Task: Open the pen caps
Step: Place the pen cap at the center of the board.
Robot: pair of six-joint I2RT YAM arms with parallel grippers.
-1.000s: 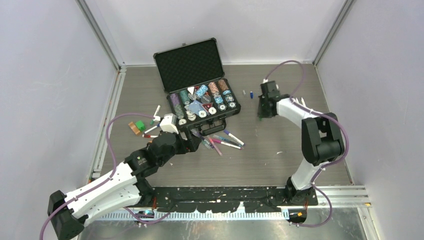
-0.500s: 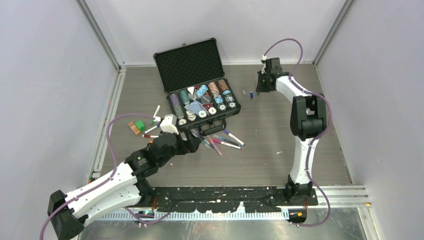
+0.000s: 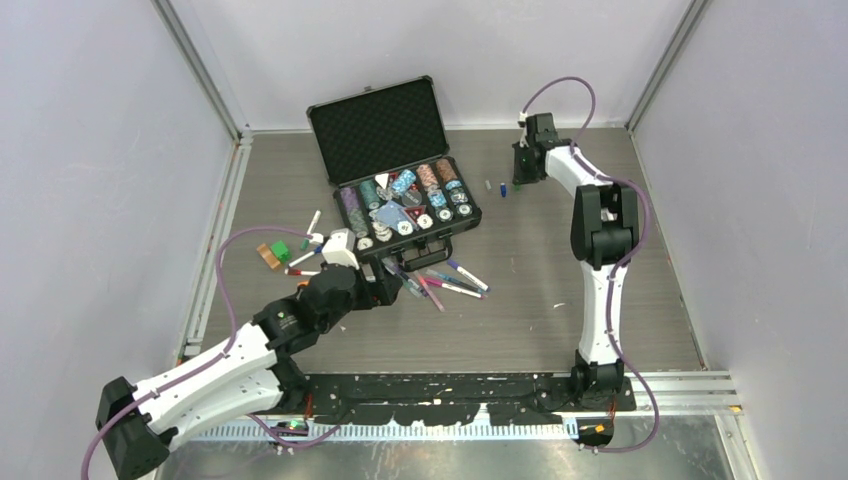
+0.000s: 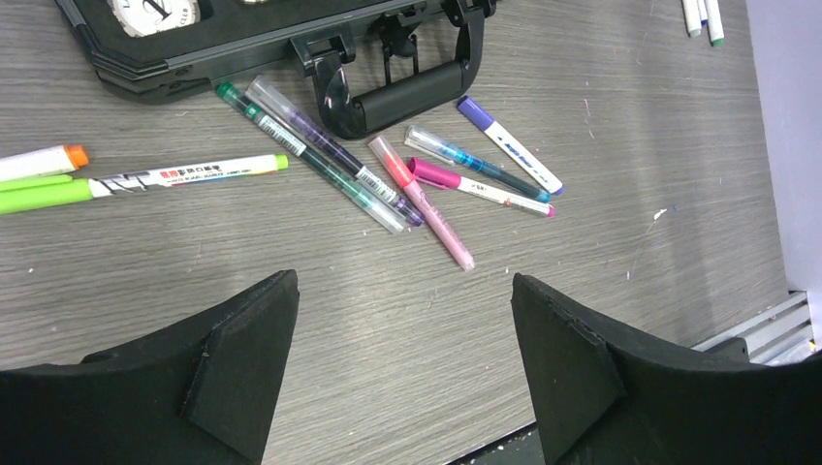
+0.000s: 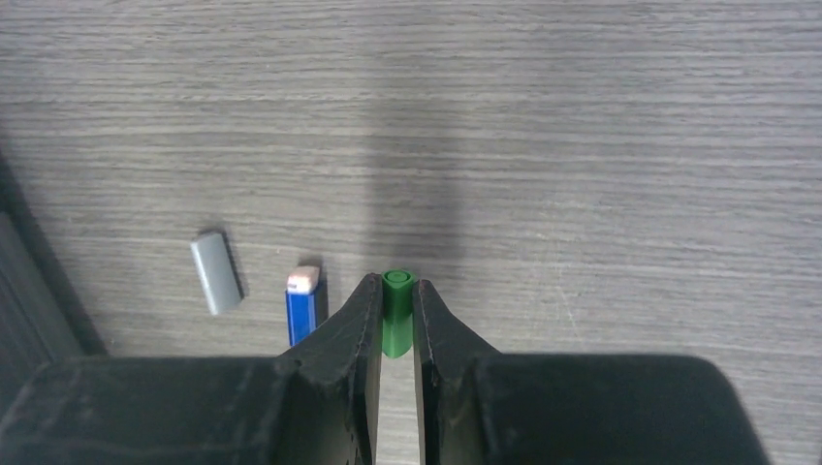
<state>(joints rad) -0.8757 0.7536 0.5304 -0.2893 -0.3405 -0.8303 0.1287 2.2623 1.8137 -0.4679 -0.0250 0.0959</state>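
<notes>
My right gripper [image 5: 395, 291] is shut on a green pen cap [image 5: 396, 315] and holds it just above the table at the far right [image 3: 519, 178]. A blue cap [image 5: 302, 308] and a grey cap [image 5: 215, 273] lie on the table just left of it. My left gripper [image 4: 402, 283] is open and empty over bare table. Ahead of it lie several pens: a pink one [image 4: 422, 203], a clear green one [image 4: 310, 155], a teal one [image 4: 475, 165] and a white lime-tipped one [image 4: 184, 172]. This cluster also shows in the top view [image 3: 440, 280].
An open black case [image 3: 455, 232] of poker chips stands at the back centre, its handle [image 4: 407, 97] touching the pens. More pens [image 3: 313, 222], a green cube [image 3: 282, 250] and a brown piece [image 3: 268, 257] lie at the left. Walls enclose the table.
My right arm has stretched from mid-right out to the far back, ending beside the blue and grey caps. My left arm has not moved.
</notes>
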